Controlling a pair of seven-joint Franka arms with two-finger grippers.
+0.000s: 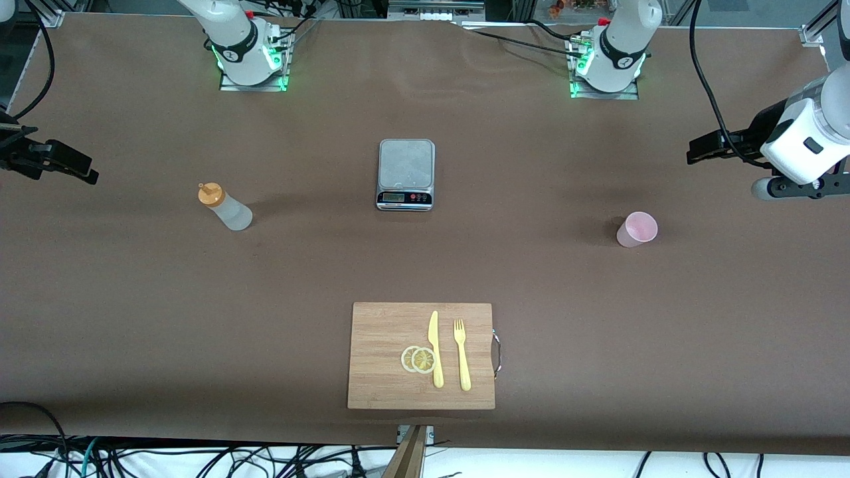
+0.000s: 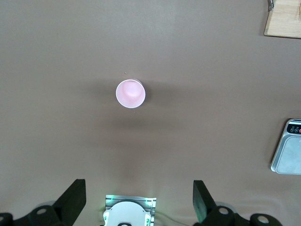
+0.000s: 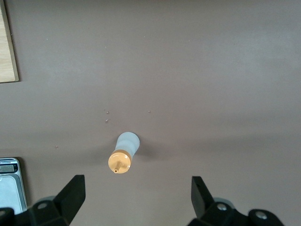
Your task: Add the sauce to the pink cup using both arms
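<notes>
**Front view: nothing gripped yet, both arms out at the table's ends**

Front view shows the table (image 1: pixel 133 318) with the scale (image 1: pixel 406 174) mid-table, nearer the base edge, and the board (image 1: pixel 421 355) at the camera edge carrying a knife (image 1: pixel 435 348), fork (image 1: pixel 461 355) and two lemon slices (image 1: pixel 418 359).

The left gripper (image 2: pixel 138 205) hangs over the left arm's end of the table, jaws spread wide and empty; the right gripper (image 3: pixel 136 202) hangs over the right arm's end, likewise released.

The sauce (image 1: pixel 224 206) stands upright, toward the right arm's end, cap on. The cup (image 1: pixel 637 230) stands upright toward the left arm's end, well apart from the sauce, and looks empty from above.

Risks, as I judge them: the bottle is tall, narrow and soft, so an off-centre or hard pinch could topple it or squirt sauce early. The light cup could skid or tip if a finger clips its rim. With the two so far apart, a poor meeting point would put sauce on the table.
</notes>
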